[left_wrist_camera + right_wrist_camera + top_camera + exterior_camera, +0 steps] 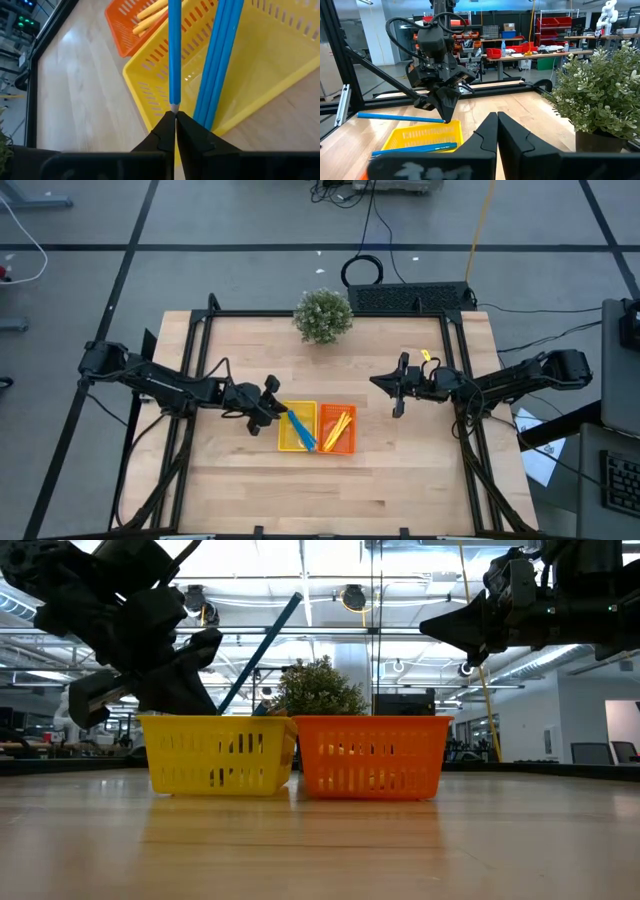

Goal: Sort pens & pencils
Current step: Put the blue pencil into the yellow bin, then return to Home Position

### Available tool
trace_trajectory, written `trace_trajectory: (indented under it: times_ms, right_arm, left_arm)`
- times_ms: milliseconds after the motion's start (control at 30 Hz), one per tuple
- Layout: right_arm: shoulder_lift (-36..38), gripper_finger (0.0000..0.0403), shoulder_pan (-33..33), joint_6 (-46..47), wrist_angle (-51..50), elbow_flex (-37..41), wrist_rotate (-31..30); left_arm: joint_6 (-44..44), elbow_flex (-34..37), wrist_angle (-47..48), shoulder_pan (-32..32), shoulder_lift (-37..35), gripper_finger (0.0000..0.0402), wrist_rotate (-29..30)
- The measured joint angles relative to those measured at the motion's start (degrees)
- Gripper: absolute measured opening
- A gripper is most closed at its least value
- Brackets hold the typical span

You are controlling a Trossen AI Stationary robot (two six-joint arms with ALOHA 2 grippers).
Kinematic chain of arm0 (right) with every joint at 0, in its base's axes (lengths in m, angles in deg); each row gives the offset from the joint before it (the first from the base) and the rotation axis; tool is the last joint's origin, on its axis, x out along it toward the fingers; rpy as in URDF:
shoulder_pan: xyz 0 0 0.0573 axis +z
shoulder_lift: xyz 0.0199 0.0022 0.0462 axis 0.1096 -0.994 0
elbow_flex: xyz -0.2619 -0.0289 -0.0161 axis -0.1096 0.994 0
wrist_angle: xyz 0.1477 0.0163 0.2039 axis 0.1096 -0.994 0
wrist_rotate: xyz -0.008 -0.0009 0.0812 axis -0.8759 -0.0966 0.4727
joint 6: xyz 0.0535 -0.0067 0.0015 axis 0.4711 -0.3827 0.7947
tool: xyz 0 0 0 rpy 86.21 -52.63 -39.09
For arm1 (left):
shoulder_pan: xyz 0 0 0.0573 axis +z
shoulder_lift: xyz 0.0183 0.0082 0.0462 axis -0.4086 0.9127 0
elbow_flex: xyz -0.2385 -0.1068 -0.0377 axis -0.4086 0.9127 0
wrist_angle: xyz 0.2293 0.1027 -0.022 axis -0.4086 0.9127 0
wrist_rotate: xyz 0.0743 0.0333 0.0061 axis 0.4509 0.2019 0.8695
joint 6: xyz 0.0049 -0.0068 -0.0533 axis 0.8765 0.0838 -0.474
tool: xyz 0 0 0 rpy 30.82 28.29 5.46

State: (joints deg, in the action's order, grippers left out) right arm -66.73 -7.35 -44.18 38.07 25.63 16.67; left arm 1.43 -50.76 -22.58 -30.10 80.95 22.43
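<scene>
- The wooden table carries everything, with a small potted plant at its far edge, well beyond both grippers.
- The yellow basket lies directly under and ahead of the left gripper; the orange basket touches it on the side away from that gripper.
- The left gripper hangs over the yellow basket's near rim, its fingers almost together and pinching the sharpened tip of a blue pencil. The pencil reaches out from the gripper across the basket, slanting upward in the low view.
- The right gripper waits in the air, fully closed on nothing, well off to the far side of the orange basket.
- More blue pencils lean inside the yellow basket just beside the held one; the yellow pencils lie in the orange basket.
- My worry is the hold: with only the tip pinched, the long pencil could pivot or slip sideways.
- Let go at this slant, it could tip over the rim onto the table, or bounce across into the orange basket among the yellow ones.
</scene>
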Motion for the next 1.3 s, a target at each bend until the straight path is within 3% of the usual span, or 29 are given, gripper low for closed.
trace_trajectory:
  times_ms: [367,1000,1300]
  right_arm:
    - [0.02,0.0,0.01,0.01,0.0,0.0,0.0]
    - [0.02,0.0,0.01,0.0,-0.01,0.01,0.0]
    - [0.01,0.0,0.01,0.0,-0.01,0.0,0.0]
  left_arm:
    - [-1.4,0.0,6.79,0.0,-0.02,0.0015,-0.02]
    - [-1.53,0.0,4.2,0.0,-0.02,0.0016,-0.05]
    - [-3.22,0.0,4.22,0.0,-0.02,0.0066,-0.05]
